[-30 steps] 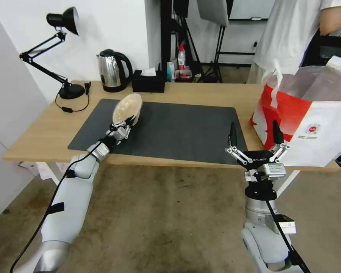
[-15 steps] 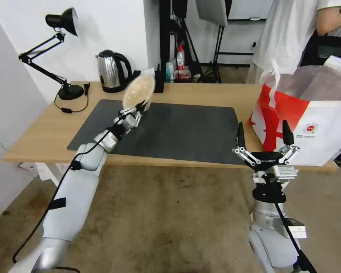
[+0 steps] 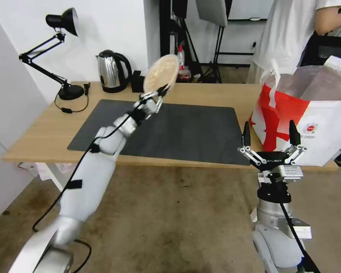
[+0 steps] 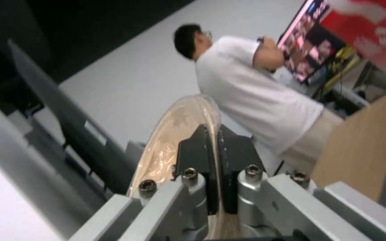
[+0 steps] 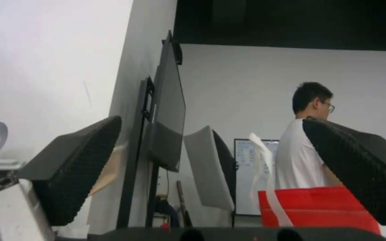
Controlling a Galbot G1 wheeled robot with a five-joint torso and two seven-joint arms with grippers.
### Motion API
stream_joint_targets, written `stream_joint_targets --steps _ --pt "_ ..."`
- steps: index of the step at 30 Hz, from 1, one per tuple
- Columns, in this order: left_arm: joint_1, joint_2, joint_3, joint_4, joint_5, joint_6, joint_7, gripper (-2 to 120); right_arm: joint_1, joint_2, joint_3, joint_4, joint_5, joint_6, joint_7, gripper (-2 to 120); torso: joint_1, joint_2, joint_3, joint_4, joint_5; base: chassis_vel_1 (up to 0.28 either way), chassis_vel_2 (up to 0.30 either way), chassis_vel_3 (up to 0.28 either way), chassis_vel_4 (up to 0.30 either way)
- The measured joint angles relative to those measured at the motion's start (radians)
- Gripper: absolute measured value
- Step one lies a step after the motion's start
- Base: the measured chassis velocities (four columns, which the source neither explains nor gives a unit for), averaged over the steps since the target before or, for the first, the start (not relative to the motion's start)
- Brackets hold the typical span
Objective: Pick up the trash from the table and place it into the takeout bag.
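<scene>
My left gripper (image 3: 160, 92) is shut on the rim of a beige paper-pulp bowl (image 3: 161, 72), which it holds tilted on edge, high above the back of the dark mat (image 3: 185, 129) on the table (image 3: 45, 132). In the left wrist view the fingers (image 4: 193, 160) pinch the bowl (image 4: 171, 140) by its rim. The takeout bag (image 3: 310, 113), white with red panels and clear plastic lining, stands open at the table's right end. My right gripper (image 3: 271, 134) is open, fingers pointing up, at the table's front edge just before the bag. The bag's red panel (image 5: 318, 207) and white strap show between its fingers.
A steel kettle (image 3: 111, 71) and a black desk lamp (image 3: 60, 53) stand at the back left of the table. A black tissue box (image 3: 138, 83) sits behind the raised bowl. A person in a white shirt (image 3: 291, 34) stands behind the bag.
My left arm has lifted the bowl off the mat and carried it up and to the right, toward the bag. The right gripper has shifted slightly right and stays open.
</scene>
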Motion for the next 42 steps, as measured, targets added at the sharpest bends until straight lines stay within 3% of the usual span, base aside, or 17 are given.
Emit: stream_joint_targets --steps 23,32,42 --pt "-0.269 -0.052 0.246 0.058 -0.070 0.039 -0.032 1 -0.031 0.014 0.012 0.013 0.001 0.023 -0.028 100 0.000 0.000 0.000 0.0004 -0.0003 0.000 0.000 0.000 0.000" --pt "-0.339 -0.122 0.360 0.110 -0.080 0.046 -0.061 1 -0.037 0.030 0.010 0.024 0.001 0.027 -0.030 100 0.000 0.000 0.000 0.0001 -0.0001 0.000 0.000 0.000 0.000" --pt "-0.401 -0.169 0.428 0.161 -0.082 0.047 -0.064 1 -0.044 0.049 0.004 0.039 0.000 0.034 -0.044 100 0.000 0.000 0.000 0.0004 -0.0002 0.000 0.000 0.000 0.000"
